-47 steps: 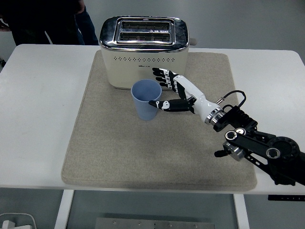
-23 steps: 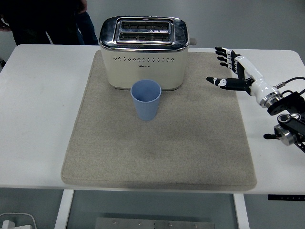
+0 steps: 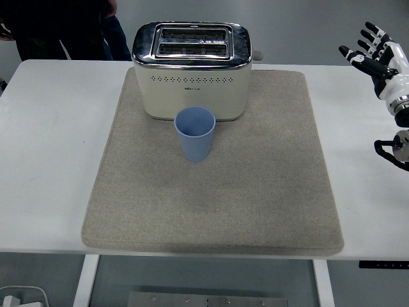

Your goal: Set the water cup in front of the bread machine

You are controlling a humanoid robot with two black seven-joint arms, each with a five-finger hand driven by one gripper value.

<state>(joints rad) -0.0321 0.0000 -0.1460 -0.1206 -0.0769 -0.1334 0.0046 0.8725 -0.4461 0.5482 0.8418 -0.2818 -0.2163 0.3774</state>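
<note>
The cup (image 3: 195, 133) is standing upright on the mat (image 3: 268, 192), right in front of the toaster (image 3: 192, 70), close enough that its rim overlaps the toaster's lower front in this view. Whether they actually touch is hard to call from up here. It's empty-looking, mouth up, nothing tipped, so the placement part looks done as far as anyone could judge.

The right hand (image 3: 377, 54) is way off at the table's (image 3: 51, 141) far right edge, lifted, fingers spread and holding nothing. That makes sense if the job's finished: an open hand well clear of the cup can't knock it over. The left arm isn't visible at all.

Someone in dark clothes (image 3: 57, 29) is standing behind the table at top left, not reaching for anything.
</note>
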